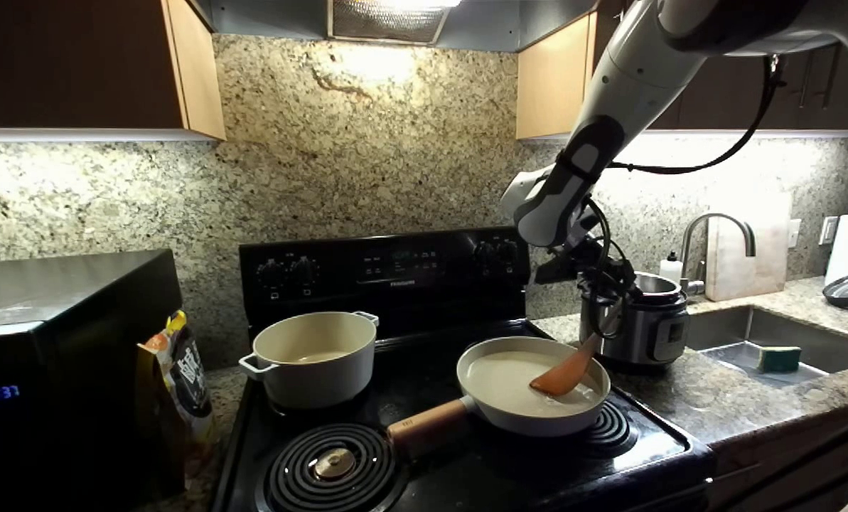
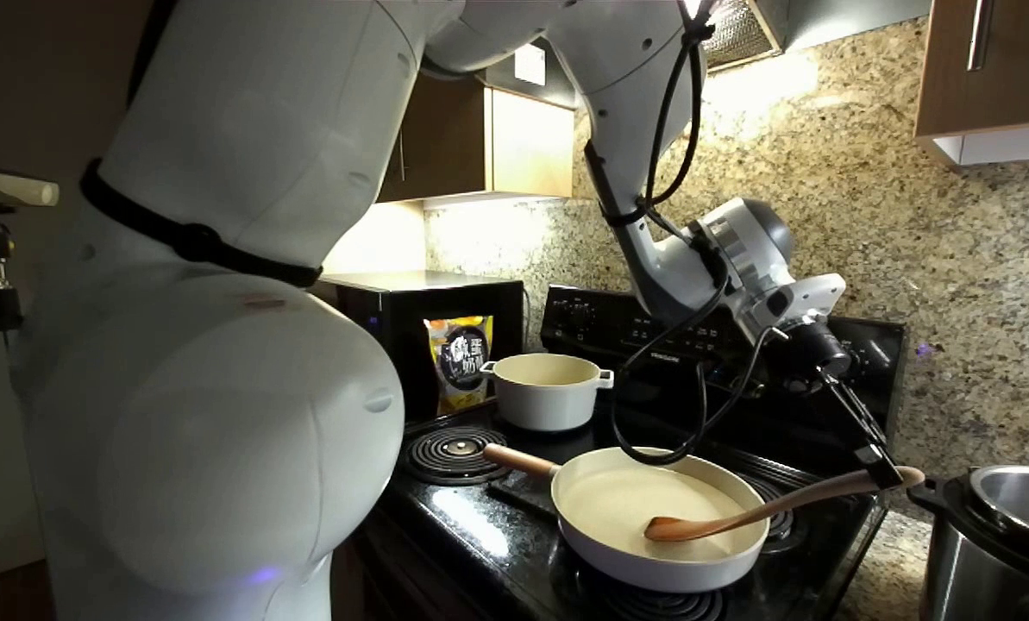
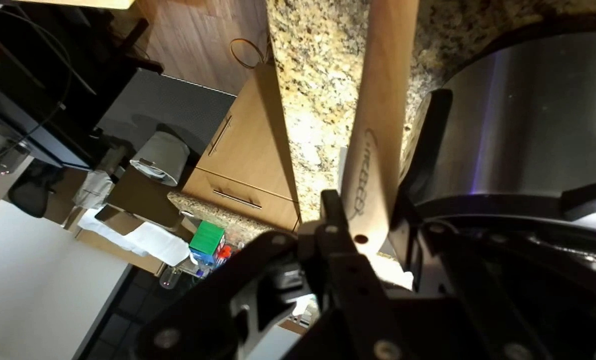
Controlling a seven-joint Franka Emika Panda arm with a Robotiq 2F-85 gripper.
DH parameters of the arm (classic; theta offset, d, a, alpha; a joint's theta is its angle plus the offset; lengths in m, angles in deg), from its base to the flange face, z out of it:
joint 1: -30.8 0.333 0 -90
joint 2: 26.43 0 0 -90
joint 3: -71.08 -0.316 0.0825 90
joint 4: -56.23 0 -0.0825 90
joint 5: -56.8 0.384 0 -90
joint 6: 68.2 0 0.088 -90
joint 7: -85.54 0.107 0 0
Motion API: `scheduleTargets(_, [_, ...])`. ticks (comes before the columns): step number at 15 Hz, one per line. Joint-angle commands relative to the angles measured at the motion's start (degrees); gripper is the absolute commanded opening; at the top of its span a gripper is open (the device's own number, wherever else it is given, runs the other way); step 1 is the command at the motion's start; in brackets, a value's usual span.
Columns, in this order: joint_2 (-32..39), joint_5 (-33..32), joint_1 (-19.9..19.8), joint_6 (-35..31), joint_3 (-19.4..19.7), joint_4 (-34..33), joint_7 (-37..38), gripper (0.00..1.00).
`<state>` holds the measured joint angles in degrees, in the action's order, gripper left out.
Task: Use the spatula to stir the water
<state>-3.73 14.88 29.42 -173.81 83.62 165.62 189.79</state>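
The spatula (image 2: 781, 503) slants from the hand (image 3: 367, 205) down into the water (image 2: 626, 504).
The hand pinches it near the end of its long stick (image 3: 385, 85), out past the edge of the pan (image 2: 643, 575), across from the pan's wooden handle (image 2: 521, 461). The stick points back over the edge, with its flat end (image 1: 560, 377) in the water. To stir, I think the hand should swing sideways without lifting. I can't tell if the stick touches the edge.
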Motion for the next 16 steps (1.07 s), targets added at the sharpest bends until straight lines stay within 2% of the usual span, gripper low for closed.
scheduleTargets(1, [0.96, -2.75, 0.32, 1.39, -0.15, -2.71, 4.97, 0.11])
scheduleTargets(6, [5.06, -4.72, 1.46, 4.21, -1.09, -10.04, 9.13, 0.11])
scheduleTargets(10, [8.56, -4.15, 2.30, 5.13, -2.59, -14.49, 7.78, 0.11])
scheduleTargets(14, [10.94, -4.95, 4.29, 5.09, -3.62, -15.57, 7.21, 0.11])
scheduleTargets(16, [10.83, -5.70, 5.48, 4.09, -4.07, -13.88, 7.38, 0.11])
